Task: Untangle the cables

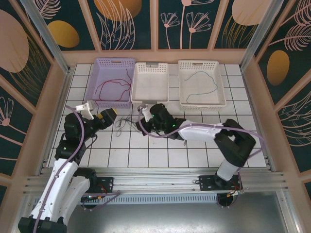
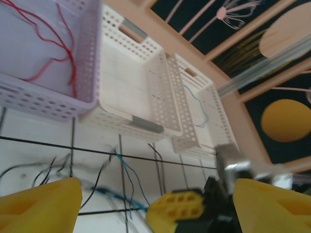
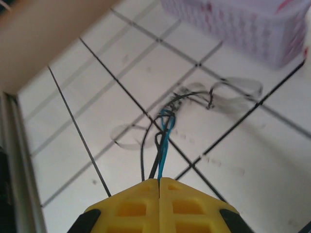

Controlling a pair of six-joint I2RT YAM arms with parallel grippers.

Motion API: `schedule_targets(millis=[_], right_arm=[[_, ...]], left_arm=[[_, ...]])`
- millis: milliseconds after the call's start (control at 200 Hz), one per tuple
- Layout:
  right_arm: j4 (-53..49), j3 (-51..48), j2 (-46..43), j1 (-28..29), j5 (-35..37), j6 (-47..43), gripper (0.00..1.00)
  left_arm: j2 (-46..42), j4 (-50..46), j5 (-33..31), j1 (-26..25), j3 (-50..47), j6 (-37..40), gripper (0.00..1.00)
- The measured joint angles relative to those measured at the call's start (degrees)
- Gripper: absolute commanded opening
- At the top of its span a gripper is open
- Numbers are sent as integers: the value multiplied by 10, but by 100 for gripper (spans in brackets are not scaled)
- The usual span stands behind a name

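A tangle of thin black and blue cables (image 1: 127, 121) lies on the white tiles between my two grippers. My right gripper (image 3: 159, 181) is shut on a blue strand and a black strand (image 3: 163, 145) that run taut from its tips to the knot (image 3: 167, 115). In the top view the right gripper (image 1: 140, 122) sits just right of the tangle. My left gripper (image 1: 108, 116) stands open just left of it, nothing between its yellow fingers (image 2: 41, 206). Through the left wrist view I see the blue strand (image 2: 121, 198) leading into the right gripper's tips (image 2: 177, 209). Black strands (image 2: 48, 171) spread leftward.
Three baskets stand in a row at the back: a lilac one (image 1: 99, 102) holding a red cable (image 1: 114, 87), a white middle one (image 1: 150, 99), and a white right one (image 1: 182, 102) holding a blue-teal cable (image 1: 201, 85). A wooden frame borders the table.
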Motion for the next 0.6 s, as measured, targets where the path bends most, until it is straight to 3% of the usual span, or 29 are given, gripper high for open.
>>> schedule_targets(millis=[175,490,601], right_arm=[[37,-40,-76,-23,-28,38,0],[73,-57,-123,-32,-83,93,0],[85,-59,-126,-32,-98,104,0]], left_arm=[[-11,45,37,-31,-51,-47,71],[26,153,25,-156,-95,-109,63],[46,196,5,-205,-103,-125,53]])
